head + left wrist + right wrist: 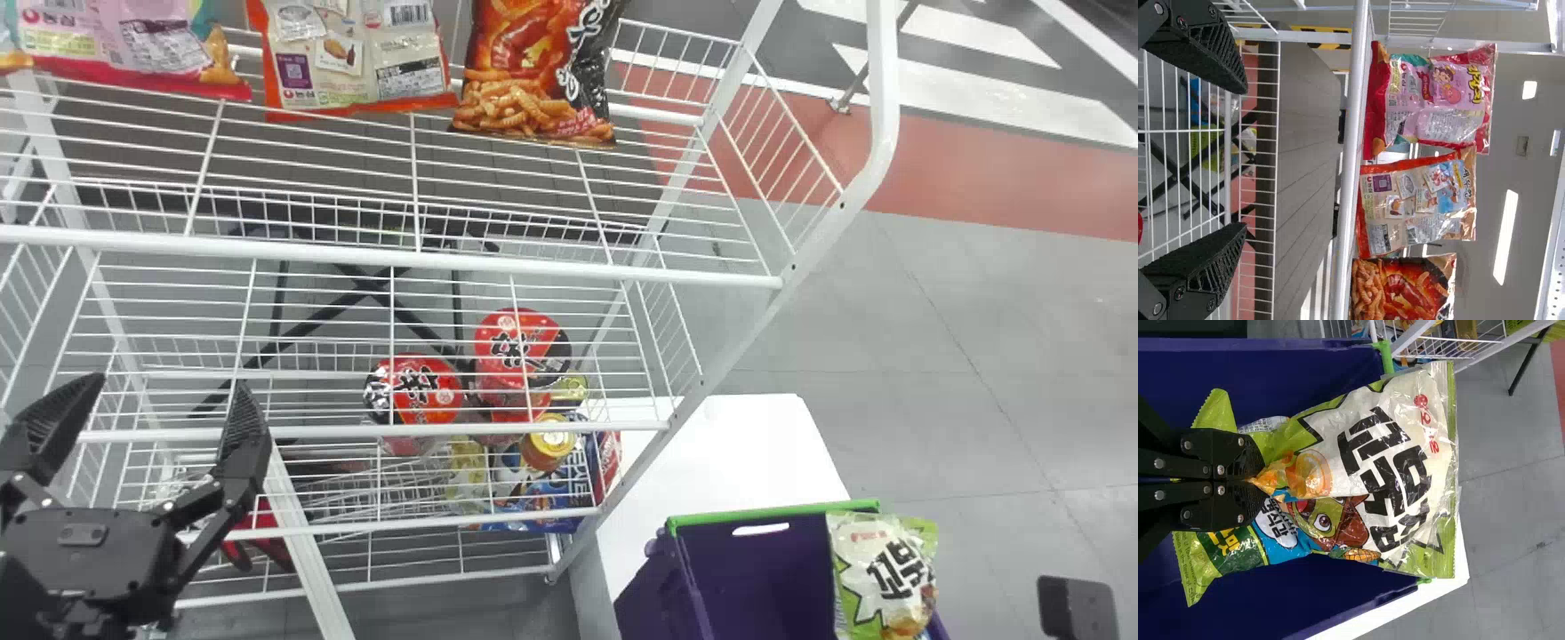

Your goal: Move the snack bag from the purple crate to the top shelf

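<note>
Nearest, at the purple crate (756, 569): the right hand (1261, 480) is clenched on the snack bag (1398, 467), nipping a fold of its printed front; film creased around the grip. Bag is at the crate's right side, the far end standing out past the rim. Cannot tell whether the crate floor bears any of its weight. White desk (729, 436) under the crate and beyond it. Well left of the crate, the left hand (171, 387) is parked before the rack, grasping nothing, fingers spread. Farther off, left of and beyond the crate, cup noodles (520, 347) low in the rack; higher, the top shelf (382, 257) with pink bag (142, 40), orange-edged bag (356, 53) and red-and-black bag (542, 71), the last nearest the crate's side. Step in hand, as I judge it: lift-out from the crate made, carry to the shelf due. Next move wants a swing leftward and up, over the shelf's front rail. Small pinch, slick film: could slip or swing if hurried.
</note>
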`<state>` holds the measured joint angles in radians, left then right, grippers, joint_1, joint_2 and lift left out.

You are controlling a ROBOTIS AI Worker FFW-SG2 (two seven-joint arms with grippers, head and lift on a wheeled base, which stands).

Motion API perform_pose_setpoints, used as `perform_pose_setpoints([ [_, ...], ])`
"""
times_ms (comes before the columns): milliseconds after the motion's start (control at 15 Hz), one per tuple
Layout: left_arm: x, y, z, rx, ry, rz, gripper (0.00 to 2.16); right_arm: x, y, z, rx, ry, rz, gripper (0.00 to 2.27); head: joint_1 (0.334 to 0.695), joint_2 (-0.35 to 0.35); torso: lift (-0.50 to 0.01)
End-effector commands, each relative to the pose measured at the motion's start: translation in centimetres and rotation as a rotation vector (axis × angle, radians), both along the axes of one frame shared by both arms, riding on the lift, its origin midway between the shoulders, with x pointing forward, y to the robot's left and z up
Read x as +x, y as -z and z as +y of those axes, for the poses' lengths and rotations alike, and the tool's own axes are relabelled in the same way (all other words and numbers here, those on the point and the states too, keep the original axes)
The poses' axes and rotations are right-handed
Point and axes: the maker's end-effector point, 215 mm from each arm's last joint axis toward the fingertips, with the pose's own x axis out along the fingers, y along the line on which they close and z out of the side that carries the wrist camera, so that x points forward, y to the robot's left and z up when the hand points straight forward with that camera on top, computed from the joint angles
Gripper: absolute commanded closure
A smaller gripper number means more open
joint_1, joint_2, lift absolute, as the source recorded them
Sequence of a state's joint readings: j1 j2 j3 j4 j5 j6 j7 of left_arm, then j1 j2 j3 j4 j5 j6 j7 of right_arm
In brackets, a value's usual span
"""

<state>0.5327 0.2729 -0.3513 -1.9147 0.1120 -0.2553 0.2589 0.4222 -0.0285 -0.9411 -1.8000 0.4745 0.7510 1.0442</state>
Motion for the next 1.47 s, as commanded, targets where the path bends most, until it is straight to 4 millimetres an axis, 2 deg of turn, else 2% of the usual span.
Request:
perform_pose_setpoints([
  [0, -0.03, -0.02, 0.00, 0.000, 0.000, 0.000, 0.10, -0.24, -0.23, -0.07, -0.001, 0.001, 0.001, 1.72, 0.695, -0.350, -0.176],
  [1400, -0.29, 0.33, 0.05, -0.002, -0.003, 0.009, 0.10, 0.36, -0.55, 0.55, 0.002, -0.010, -0.030, 1.72, 0.695, -0.350, -0.092],
])
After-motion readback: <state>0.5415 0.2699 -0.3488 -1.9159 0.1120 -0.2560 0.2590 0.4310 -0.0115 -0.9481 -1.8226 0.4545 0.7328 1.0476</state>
